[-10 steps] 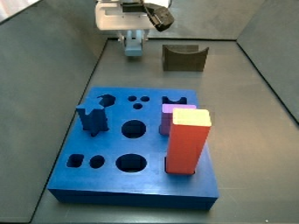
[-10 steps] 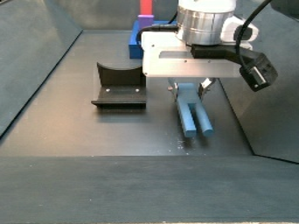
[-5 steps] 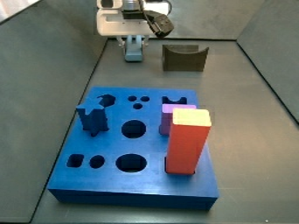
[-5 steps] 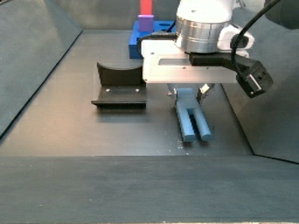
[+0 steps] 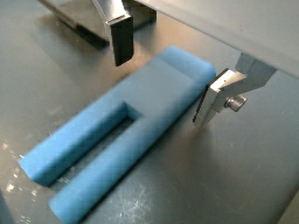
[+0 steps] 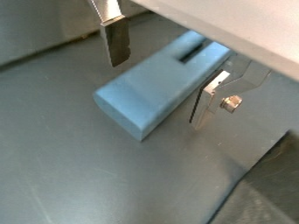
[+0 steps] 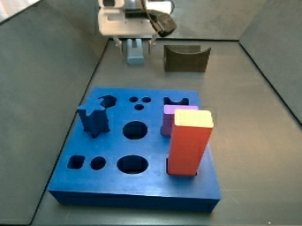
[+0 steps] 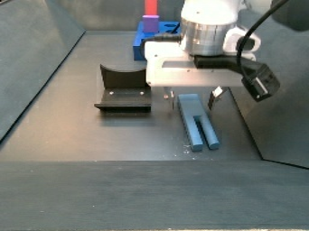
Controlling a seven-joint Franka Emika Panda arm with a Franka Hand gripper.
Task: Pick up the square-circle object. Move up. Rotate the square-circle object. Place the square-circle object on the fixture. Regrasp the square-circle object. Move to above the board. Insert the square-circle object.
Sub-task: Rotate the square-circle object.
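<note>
The square-circle object [image 8: 201, 127], a pale blue bar with a slot along one end, lies flat on the grey floor; it also shows in the other side view [image 7: 136, 54]. My gripper [image 8: 197, 96] is low over its far end and open. In both wrist views the fingers [image 5: 121, 39] [image 6: 208, 101] stand on either side of the object [image 5: 128, 122] [image 6: 158, 92], with a gap on each side. The dark fixture [image 7: 184, 58] [image 8: 121, 90] stands next to it. The blue board [image 7: 130, 150] lies nearer the front.
A tall red-orange block with a pale top [image 7: 189, 141] and a dark blue notched peg [image 7: 92, 121] stand in the board. Grey walls close in the floor on both sides [image 8: 36, 72].
The gripper has opened and let go of the end of the square-circle object. The object itself has come down onto the floor.
</note>
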